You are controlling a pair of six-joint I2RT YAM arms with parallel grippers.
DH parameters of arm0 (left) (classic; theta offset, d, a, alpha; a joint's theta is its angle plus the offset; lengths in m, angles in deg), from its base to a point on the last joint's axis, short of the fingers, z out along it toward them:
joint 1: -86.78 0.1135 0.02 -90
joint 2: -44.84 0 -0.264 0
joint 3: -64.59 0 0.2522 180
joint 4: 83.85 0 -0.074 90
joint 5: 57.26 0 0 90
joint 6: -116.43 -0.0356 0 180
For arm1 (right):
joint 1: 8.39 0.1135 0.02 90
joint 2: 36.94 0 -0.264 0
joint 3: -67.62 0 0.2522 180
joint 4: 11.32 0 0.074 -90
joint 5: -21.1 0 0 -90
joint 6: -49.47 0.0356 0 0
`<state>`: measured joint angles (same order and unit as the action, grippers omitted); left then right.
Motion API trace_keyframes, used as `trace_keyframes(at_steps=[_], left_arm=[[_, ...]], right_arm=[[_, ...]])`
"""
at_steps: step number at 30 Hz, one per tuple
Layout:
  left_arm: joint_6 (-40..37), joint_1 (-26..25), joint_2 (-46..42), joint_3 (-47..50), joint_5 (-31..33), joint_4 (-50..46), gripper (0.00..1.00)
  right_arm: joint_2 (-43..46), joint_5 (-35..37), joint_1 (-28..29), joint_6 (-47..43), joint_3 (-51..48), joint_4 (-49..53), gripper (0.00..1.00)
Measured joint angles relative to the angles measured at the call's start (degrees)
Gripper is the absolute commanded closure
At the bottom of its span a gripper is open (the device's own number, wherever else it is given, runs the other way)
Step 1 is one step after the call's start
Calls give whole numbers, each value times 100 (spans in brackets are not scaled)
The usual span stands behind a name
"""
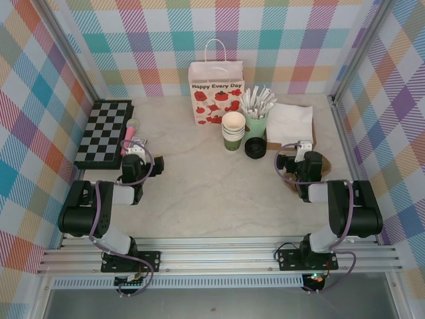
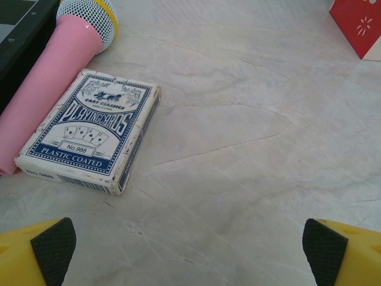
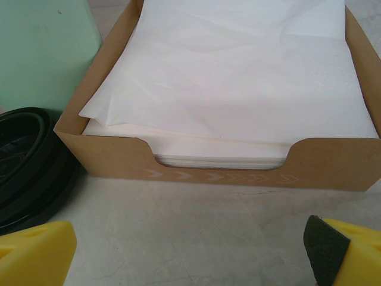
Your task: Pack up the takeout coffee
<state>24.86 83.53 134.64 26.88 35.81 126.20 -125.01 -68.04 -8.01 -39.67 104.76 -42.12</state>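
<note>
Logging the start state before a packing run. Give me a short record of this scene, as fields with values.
bag: white paper bag, upright at the back
lid: black lid, lying outside the bag, nearer and to its right
beside lid: stacked cups; mint cup with sticks
left gripper: open, empty, playing cards ahead on its left
right gripper: open, empty, facing the napkin tray

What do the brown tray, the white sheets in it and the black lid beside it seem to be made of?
The brown tray looks like matte cardboard: thin, flat-cut walls. The white sheets are probably paper napkins: soft creases, stacked layers. The black lid seems plastic, slightly glossy, with moulded rings.
</note>
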Motion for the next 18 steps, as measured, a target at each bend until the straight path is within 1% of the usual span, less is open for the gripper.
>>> trace_keyframes(at_steps=[9,11,14,17,18], left_arm=[[0,0,-2,0,0,-15,0],[-2,-4,-37,-52,2,-177,0],[0,-46,-332,-417,68,-1043,0],[11,-236,-839,-997,310,-2004,0],[31,-369,-1029,-1246,461,-2341,0]], right_arm=[[0,0,0,0,0,0,0],[42,15,0,0,0,57,0],[431,20,0,0,13,476,0],[1252,37,0,46,92,1091,0],[1519,44,0,96,192,1355,0]])
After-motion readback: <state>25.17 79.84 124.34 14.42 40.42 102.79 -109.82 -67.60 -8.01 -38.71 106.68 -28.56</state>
